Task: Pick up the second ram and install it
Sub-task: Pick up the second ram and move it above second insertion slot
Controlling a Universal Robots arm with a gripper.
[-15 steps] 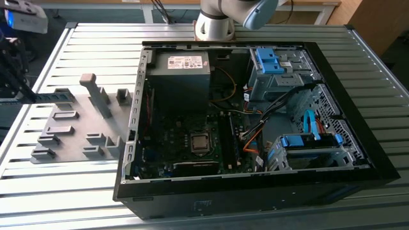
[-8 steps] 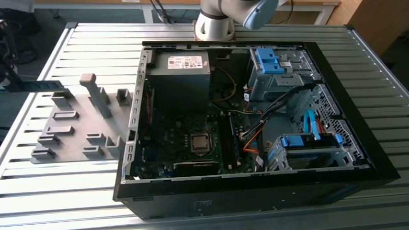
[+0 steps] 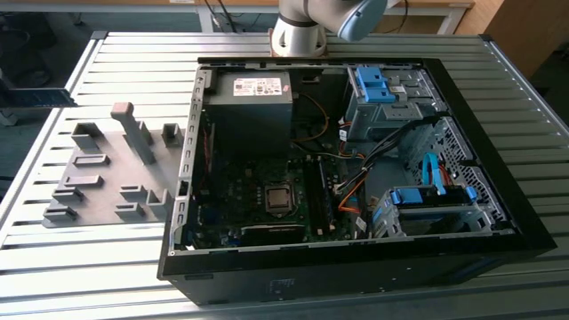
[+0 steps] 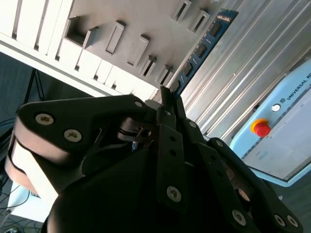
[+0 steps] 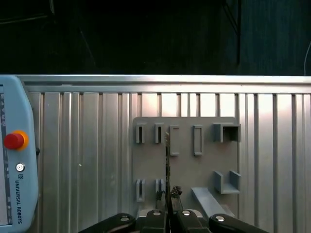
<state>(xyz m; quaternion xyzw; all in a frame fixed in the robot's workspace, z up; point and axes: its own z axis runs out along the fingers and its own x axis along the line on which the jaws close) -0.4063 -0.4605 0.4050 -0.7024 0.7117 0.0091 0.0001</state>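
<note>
- Pincer (image 5: 168, 195): clenched on the ram (image 5: 167, 160). It closes on the stick's two flat faces from either side, probably because so thin a board offers no other firm hold.
- Ram: in the first wrist view it is seen edge-on, a thin dark line running out from the pincer over the tray (image 5: 184, 170). In the second wrist view its broad blue-green face, set with chips, reaches away from the pincer. Its far end hangs clear of the tray.
- Tray: a grey fixture with upright blocks and narrow slots. It lies flat on the bench (image 3: 133, 60), near the edge at the exterior view's left. The slots appear meant to stand sticks on edge, so that a pincer can close on their faces from above.
- Case (image 3: 356, 167): lies on its side, open face up, just beside the tray. It takes up the bench's middle and the side toward the exterior view's right. Laid so, the board (image 3: 266, 193) faces upward, which would let a stick be pressed straight down into it.
- Arm (image 3: 302, 27): its base stands at the bench edge behind the case, as the exterior view shows it. That is a footing from which both tray and case look reachable.
- Pendant (image 5: 12, 160): sits at the bench edge beside the tray, apart from the work. Whether it rests on the bench cannot be told.
- Stage, as judged: the ram is gripped over the tray, well apart from the case, and the installing is not yet done.
</note>
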